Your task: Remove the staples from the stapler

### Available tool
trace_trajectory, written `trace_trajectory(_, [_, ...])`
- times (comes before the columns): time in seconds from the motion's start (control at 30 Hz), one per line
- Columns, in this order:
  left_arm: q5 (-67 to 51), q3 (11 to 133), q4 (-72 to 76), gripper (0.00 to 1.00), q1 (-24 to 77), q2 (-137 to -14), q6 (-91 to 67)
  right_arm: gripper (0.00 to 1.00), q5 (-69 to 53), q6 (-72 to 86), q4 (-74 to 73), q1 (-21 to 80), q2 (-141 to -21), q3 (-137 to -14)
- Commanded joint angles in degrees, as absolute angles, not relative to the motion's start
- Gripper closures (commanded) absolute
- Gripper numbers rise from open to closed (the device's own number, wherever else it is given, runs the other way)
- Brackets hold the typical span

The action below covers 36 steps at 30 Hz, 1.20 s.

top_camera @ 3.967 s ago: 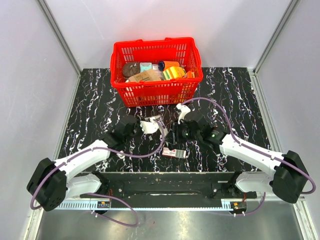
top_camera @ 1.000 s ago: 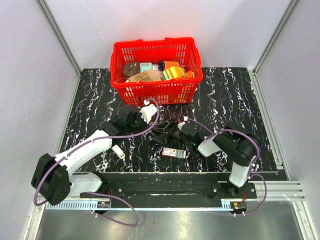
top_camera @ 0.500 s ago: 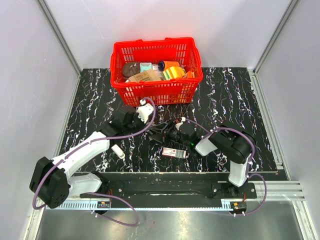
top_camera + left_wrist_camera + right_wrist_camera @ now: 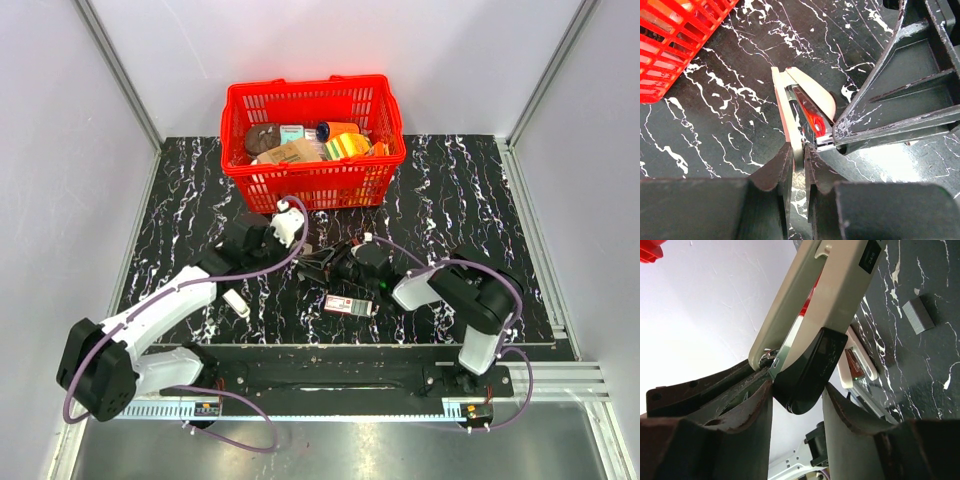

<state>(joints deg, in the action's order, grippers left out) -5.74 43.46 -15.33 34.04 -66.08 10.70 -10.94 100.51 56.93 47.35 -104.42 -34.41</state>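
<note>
Left wrist view alone shows left jaws pinching stapler (image 4: 811, 89); right jaws half-spread, grip unclear. Basket (image 4: 312, 174) twelve o'clock on surface (image 4: 470, 190).

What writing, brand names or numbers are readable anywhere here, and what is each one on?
Little text can be read in any view.
Labels on the packets in the red basket: too small to read.
Print on the small box, red, black and white: too blurred to read.
On the stapler: small lettering shows, apparently "24/6".
</note>
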Motion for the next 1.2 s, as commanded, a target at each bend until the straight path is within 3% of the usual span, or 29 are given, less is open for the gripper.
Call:
trace_trajectory(0.0, [-7.8,43.8,-16.1,1.0,33.8,-62.5,11.9,0.87,-6.2,94.7,53.3,46.5,-97.3,-35.2])
trace_trajectory(0.23, [-7.5,46.1,-19.9,1.0,31.5,-60.9,15.4,1.0,-5.4,80.7,36.7,45.0,-86.2,-37.5])
trace_trajectory(0.73, [-13.1,46.1,-29.6,1.0,26.4,-54.8,25.8,1.0,-9.4,51.8,20.3,45.0,-69.7,-45.9])
trace_trajectory(1.17, [-14.9,44.1,-25.0,1.0,21.4,-57.7,25.6,1.0,-17.7,41.7,10.1,44.9,-57.3,-45.6])
